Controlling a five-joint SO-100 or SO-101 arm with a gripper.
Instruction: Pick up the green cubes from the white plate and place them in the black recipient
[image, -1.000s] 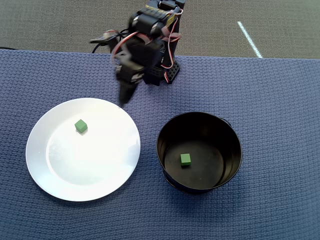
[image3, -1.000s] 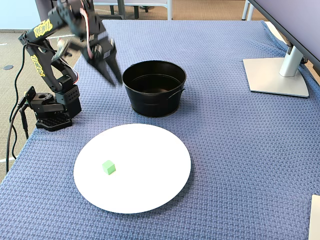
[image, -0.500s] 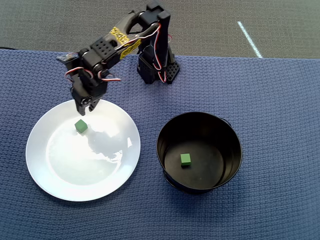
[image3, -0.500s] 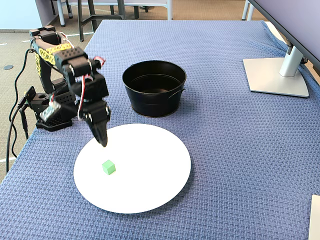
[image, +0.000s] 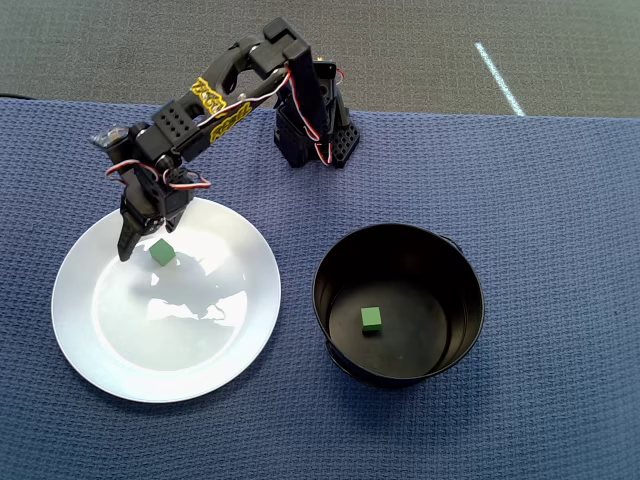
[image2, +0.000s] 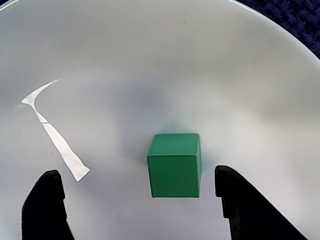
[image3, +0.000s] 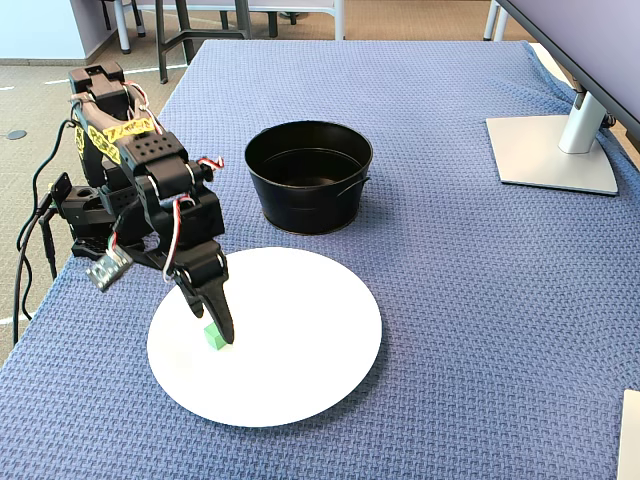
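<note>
One green cube (image: 162, 251) lies on the white plate (image: 200, 340) near its far rim. My gripper (image: 148, 243) is open and down over the plate, with the cube between its black fingers. In the wrist view the cube (image2: 175, 165) sits on the plate (image2: 150, 60) closer to the right finger (image2: 240, 205) than to the left finger (image2: 47, 200), touching neither. The fixed view shows the gripper (image3: 222, 325) at the cube (image3: 212, 337) on the plate (image3: 300, 340). A second green cube (image: 371, 319) lies on the floor of the black pot (image: 440, 270), right of the plate.
Everything stands on a blue woven mat (image: 540, 200). The arm's base (image: 310, 140) is at the mat's far edge in the overhead view. In the fixed view the pot (image3: 308, 190) stands beyond the plate and a monitor stand (image3: 555, 150) is at the far right.
</note>
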